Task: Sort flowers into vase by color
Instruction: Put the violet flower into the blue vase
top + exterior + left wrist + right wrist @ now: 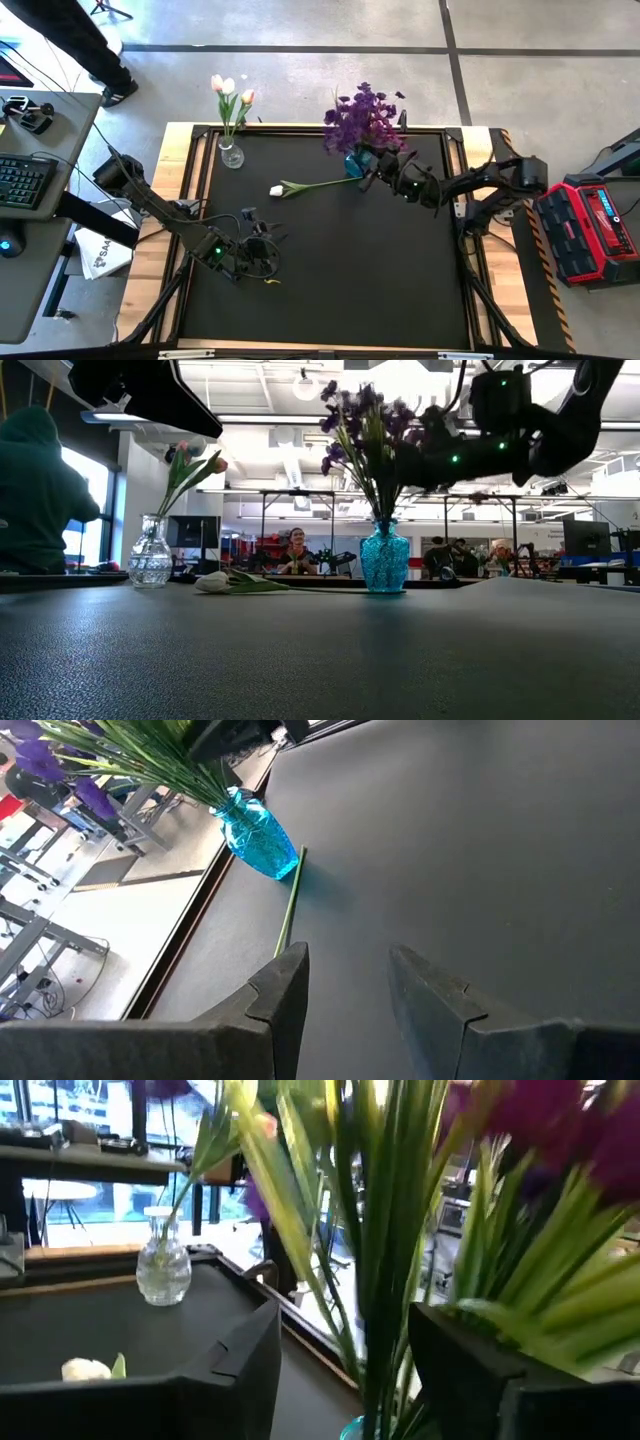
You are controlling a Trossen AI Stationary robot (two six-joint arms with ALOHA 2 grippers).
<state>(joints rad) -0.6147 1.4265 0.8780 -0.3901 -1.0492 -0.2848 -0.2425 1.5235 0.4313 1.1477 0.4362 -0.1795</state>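
A blue glass vase [357,162] [384,557] [258,835] at the table's far side holds bushy purple flowers [362,120]. My right gripper [375,178] [345,1315] is open at that bunch above the vase, with green stems [385,1230] standing between its fingers. A white tulip [277,190] [213,582] [85,1370] lies flat on the mat, its stem [288,910] running toward the blue vase. A clear vase [231,155] [150,557] [163,1270] at the far left holds white and pink tulips. My left gripper [262,235] [350,955] is open, near the table's middle left, touching nothing. My right gripper has the purple flowers' stems [360,1280] between its open fingers, coming at them level from the table's right, across the stems. A leaf [500,1320] lies by one finger. I cannot tell whether the fingers touch the stems. The bunch stands upright in the blue vase.
The black mat is bounded by a raised black frame [190,200]. A red device [590,230] sits past the right edge, and a desk with a keyboard [25,180] past the left. A person [35,490] stands beyond the table's far left. Bare mat lies toward the near edge.
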